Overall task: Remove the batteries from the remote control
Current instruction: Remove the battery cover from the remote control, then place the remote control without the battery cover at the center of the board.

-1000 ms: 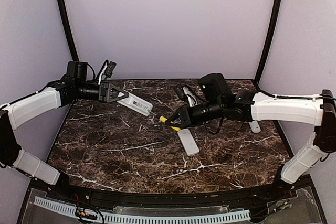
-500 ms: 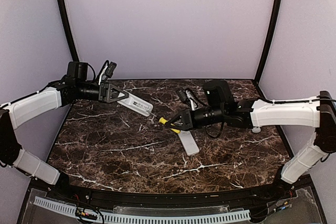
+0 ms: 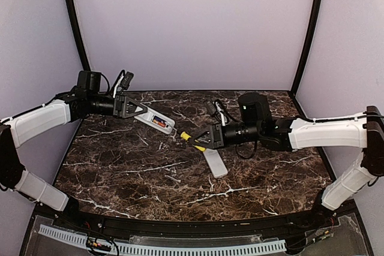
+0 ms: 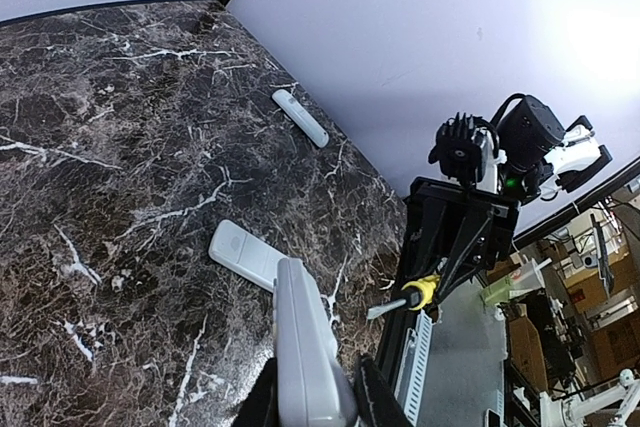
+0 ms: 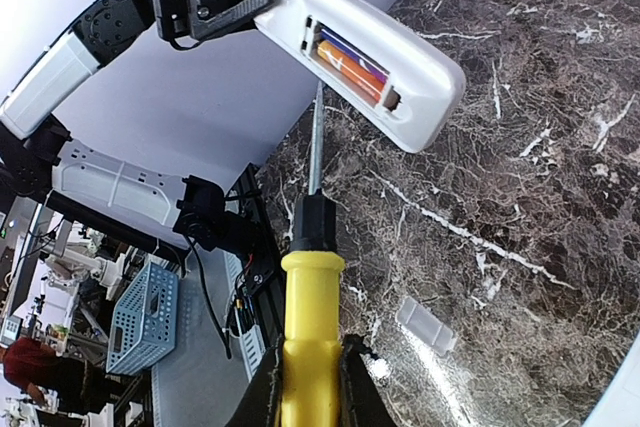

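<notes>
Left claw (image 3: 135, 111) grips remote (image 3: 157, 122), cover now off; batteries (image 5: 350, 65) exposed, still seated; right claw (image 3: 204, 140) clamps screwdriver (image 5: 311, 327), tip advanced to compartment edge; prying judged next

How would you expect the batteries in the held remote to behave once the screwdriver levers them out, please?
The batteries are small smooth cylinders, so they would probably roll on the marble table. They sit snug in the remote bay, so they may resist the screwdriver at first. Held aloft, they could drop once freed.
</notes>
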### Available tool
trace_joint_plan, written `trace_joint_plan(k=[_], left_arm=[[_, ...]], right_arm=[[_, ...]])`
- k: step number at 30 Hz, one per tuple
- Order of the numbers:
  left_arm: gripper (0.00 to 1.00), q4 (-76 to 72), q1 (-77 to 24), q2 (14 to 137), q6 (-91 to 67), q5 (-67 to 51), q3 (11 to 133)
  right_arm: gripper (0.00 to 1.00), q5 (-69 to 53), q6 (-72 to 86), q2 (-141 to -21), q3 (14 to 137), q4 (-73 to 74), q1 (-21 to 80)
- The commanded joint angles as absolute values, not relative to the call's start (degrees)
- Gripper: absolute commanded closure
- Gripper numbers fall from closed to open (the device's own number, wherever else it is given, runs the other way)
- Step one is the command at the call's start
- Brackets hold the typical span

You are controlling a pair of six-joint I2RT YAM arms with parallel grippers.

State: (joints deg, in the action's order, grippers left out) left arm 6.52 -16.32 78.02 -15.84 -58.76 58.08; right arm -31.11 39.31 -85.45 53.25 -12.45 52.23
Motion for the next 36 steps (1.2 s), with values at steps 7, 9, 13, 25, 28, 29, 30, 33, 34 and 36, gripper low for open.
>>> trace_joint_plan(k=[7, 9, 13, 25, 28, 29, 30, 33, 34, 36], left_arm=[[1.00, 6.98, -16.52, 78.92, -16.87, -53.99, 58.81], [1.00, 6.93, -16.52, 78.99, -17.20, -53.55, 58.60], [1.00, 6.86, -16.52, 79.21, -17.67, -53.71, 58.18], [1.00, 15.69, -18.41, 86.47, -13.40, -56.06, 60.99], [1.00, 18.48, -20.77, 89.47, -11.53, -58.20, 62.97], [1.00, 18.78, -22.07, 91.08, -11.30, -58.41, 63.62], [1.00, 19.22, -22.68, 91.86, -11.00, -59.19, 63.93], [1.00, 20.10, -25.17, 95.99, -10.46, -60.26, 65.81], [1.00, 21.68, -25.68, 96.91, -9.98, -60.37, 66.39], [1.00, 24.27, -27.27, 99.73, -8.42, -60.49, 68.32]], right_arm=[[1.00, -31.73, 37.16, -82.89, 53.43, -13.21, 52.12], [1.00, -31.02, 36.73, -82.56, 53.54, -12.43, 52.12], [1.00, -29.51, 35.98, -82.21, 54.09, -10.14, 52.12], [1.00, -20.14, 28.85, -79.62, 55.98, 4.22, 51.65], [1.00, -20.08, 29.30, -79.54, 55.05, 2.81, 51.38], [1.00, -20.24, 29.44, -79.54, 54.81, 2.32, 51.33], [1.00, -20.36, 29.44, -79.54, 54.53, 1.90, 51.33], [1.00, -20.57, 29.45, -79.07, 53.70, 1.00, 51.24], [1.00, -20.40, 29.59, -78.89, 53.42, 0.88, 51.20], [1.00, -19.84, 29.62, -78.52, 52.82, 1.00, 50.99]])
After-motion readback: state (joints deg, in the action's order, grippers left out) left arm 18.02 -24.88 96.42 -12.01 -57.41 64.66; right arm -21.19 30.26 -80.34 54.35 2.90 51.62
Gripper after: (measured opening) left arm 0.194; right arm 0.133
